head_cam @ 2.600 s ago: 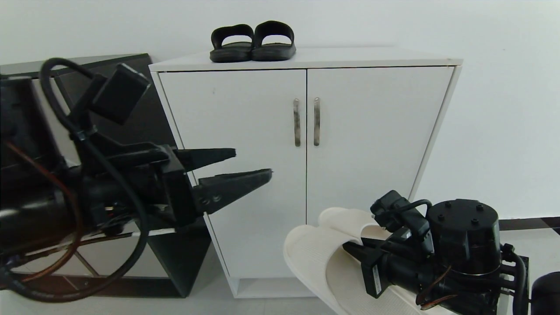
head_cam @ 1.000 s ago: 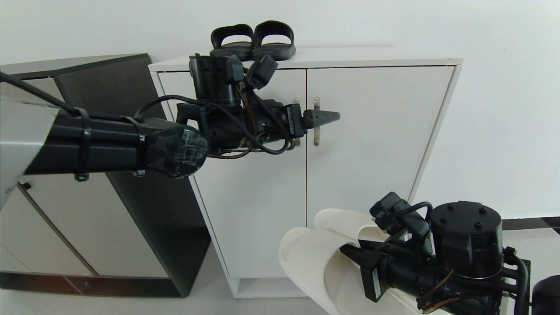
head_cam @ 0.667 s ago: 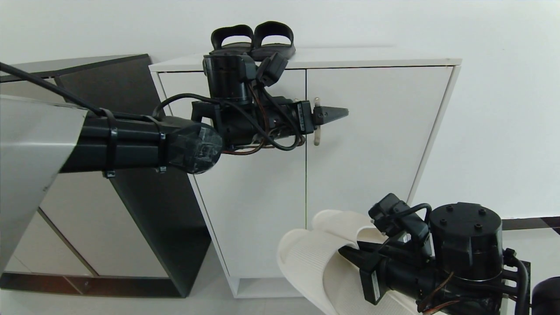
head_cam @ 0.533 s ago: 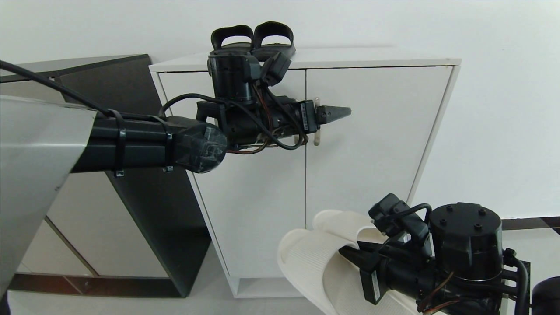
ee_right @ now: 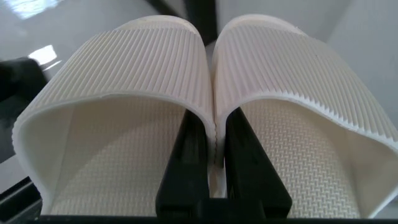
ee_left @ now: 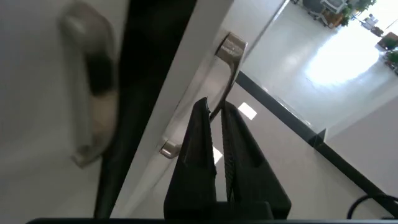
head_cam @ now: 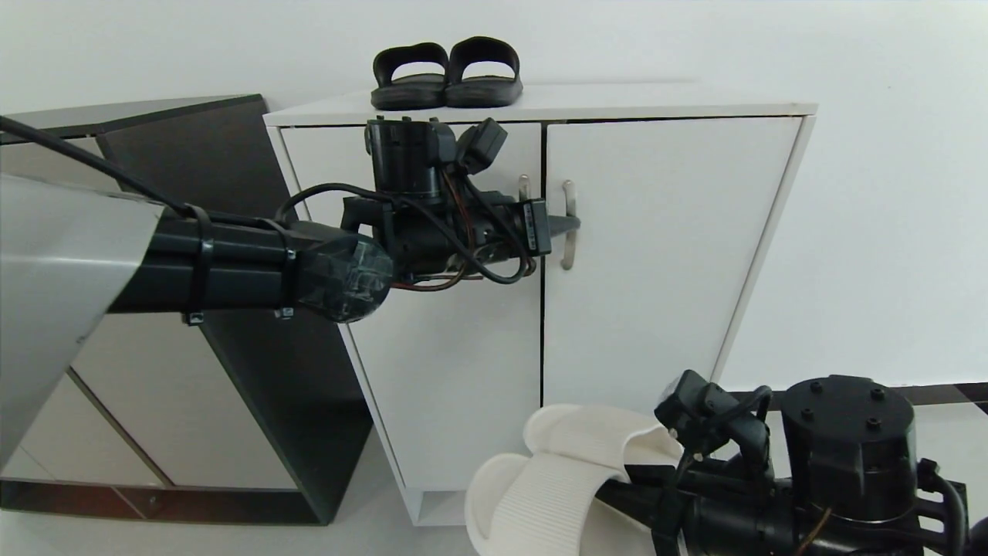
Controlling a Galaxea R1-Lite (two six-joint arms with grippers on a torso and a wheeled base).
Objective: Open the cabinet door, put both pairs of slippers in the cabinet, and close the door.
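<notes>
The white cabinet has two doors, and the right one stands ajar by a thin dark gap. My left gripper is shut on the right door's metal handle, its fingers pinching the bar. A pair of black slippers rests on the cabinet top. My right gripper is low in front of the cabinet, shut on the touching inner straps of a pair of white slippers, held side by side.
A dark, glossy slanted cabinet stands against the white cabinet's left side. The left door's handle is just beside the held one. Bare pale floor lies below, and a plain white wall behind.
My left arm swung up to the handles, shut on the right door's handle and pulled it open a crack. The right arm shifted a little with the white slippers.
</notes>
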